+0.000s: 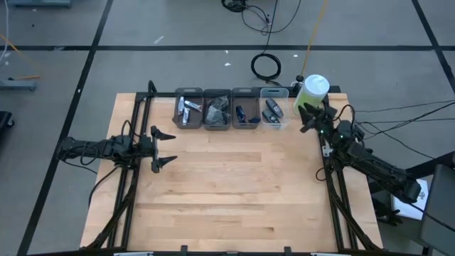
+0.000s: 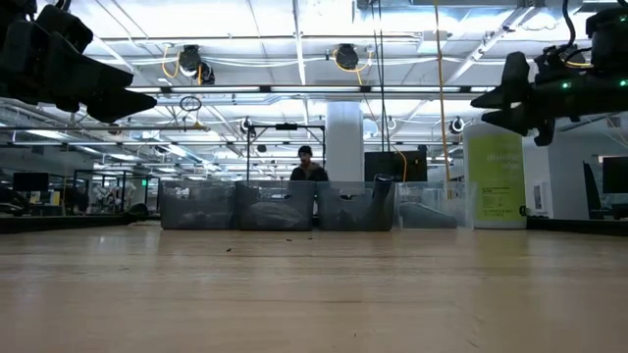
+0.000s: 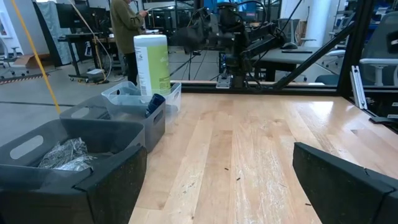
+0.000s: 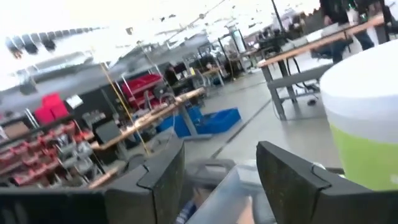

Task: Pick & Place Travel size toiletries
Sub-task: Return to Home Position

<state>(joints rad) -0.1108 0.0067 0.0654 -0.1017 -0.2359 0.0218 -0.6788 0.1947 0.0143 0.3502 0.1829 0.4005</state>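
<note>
**Both claws empty, toiletries lying in the bins**

The left claw [image 1: 169,147] hangs above the wooden table [image 1: 227,206], near its left side. Its fingers are spread wide with nothing between them. A row of four small bins [image 1: 202,107] stands well off to one side of it, at the table's far edge, and the toiletries [image 1: 246,112] lie inside them. The white-and-blue tubes [image 1: 186,108] are in the bin nearest this claw. Next comes what seems to be a heap of crumpled silvery packets, though that is hard to tell from above. After that come dark blue pieces, then dark pieces in the clear bin [image 1: 276,126].

The right claw [image 1: 306,119] is raised near the table's far right corner. Its fingers are only partly open and hold nothing. The clear bin sits just beside it, and a green bottle [image 1: 313,91] with a white cap stands just past its fingertips.
</note>
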